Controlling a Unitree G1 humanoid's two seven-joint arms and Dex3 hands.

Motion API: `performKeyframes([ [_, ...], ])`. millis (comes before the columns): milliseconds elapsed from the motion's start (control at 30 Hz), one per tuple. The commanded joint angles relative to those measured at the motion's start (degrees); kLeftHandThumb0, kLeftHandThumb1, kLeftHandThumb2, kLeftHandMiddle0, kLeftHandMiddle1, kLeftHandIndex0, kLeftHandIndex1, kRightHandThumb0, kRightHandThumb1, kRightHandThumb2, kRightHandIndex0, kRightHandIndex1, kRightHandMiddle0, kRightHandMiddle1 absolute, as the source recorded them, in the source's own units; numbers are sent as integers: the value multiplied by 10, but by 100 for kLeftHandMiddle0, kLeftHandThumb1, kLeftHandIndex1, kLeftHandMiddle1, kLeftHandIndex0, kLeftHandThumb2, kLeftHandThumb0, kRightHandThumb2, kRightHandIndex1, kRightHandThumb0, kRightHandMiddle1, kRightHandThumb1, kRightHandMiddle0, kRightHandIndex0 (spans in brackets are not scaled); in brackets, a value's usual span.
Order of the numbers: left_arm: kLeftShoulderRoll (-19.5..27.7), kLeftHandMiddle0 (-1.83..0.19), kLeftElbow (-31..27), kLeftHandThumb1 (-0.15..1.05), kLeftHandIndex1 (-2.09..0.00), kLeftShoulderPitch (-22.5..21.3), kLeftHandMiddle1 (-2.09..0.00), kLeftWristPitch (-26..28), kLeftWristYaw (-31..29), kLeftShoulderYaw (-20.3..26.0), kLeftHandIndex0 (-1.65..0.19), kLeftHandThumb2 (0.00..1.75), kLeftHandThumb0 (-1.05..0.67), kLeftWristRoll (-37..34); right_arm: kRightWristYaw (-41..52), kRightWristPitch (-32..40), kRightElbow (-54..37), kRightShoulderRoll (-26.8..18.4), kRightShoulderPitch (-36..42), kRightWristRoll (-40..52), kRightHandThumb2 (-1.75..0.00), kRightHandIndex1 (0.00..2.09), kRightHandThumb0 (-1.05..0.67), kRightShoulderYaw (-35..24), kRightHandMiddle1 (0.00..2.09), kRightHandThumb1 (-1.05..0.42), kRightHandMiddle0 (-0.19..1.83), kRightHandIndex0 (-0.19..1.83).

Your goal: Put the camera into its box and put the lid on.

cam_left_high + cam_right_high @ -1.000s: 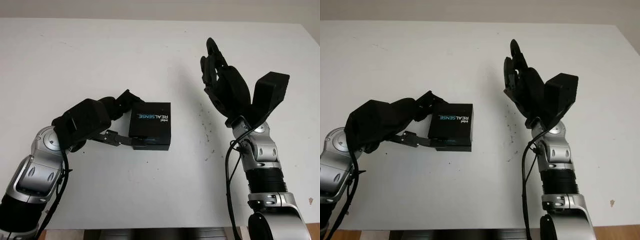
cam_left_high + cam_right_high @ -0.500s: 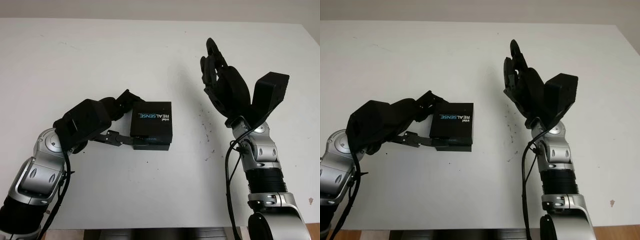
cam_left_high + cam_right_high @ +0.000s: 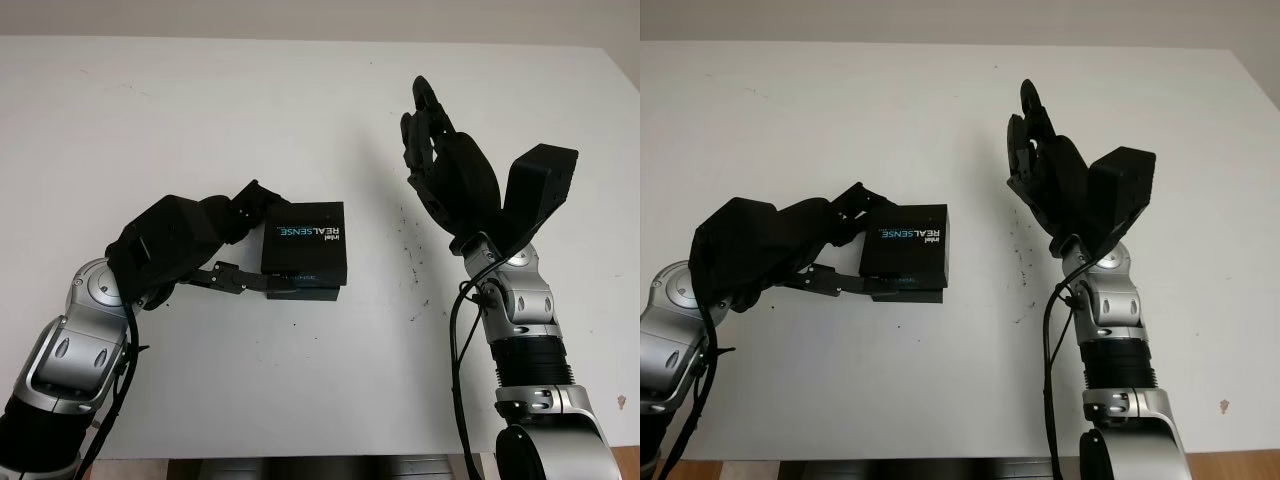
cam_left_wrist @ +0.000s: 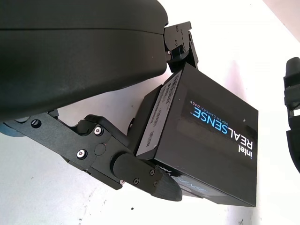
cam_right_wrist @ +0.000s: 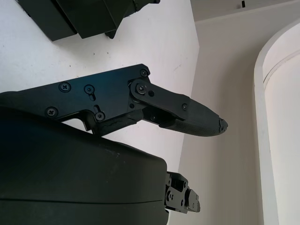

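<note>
The left hand [image 3: 235, 255] grasps the black cardboard lid [image 3: 304, 238] printed REALSENSE, seated over the black box base [image 3: 300, 291] on the white table [image 3: 200, 110] (camera hidden, presumably inside). The right hand [image 3: 445, 170] is open, raised well apart. Remaining: press flush, release

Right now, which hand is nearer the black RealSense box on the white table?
Left. The left hand grips the black RealSense box from its side, fingers on the near and far edges. The right hand is raised, open, well off to the box's other side.
</note>
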Motion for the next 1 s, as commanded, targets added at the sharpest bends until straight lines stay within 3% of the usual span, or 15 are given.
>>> performKeyframes([
  [0, 3, -15, -5, 105, -167, 13, -6, 0, -3, -6, -19, 25, -40, 1, 0, -3, -9, 1, 2, 0, -69, 0, -72, 1, 0, -105, -19, -19],
  [600, 15, -15, 34, 105, -173, 35, -5, -98, 19, -29, -17, 23, -37, 84, 1, 0, -16, 0, 5, 1, -70, 0, -72, 4, 0, -105, -19, -19],
  [967, 7, -16, 37, 105, -175, 36, -5, -92, 21, -28, -15, 25, -38, 90, 2, 4, -25, 1, 10, 4, -70, 0, -73, 6, 0, -105, -19, -19],
])
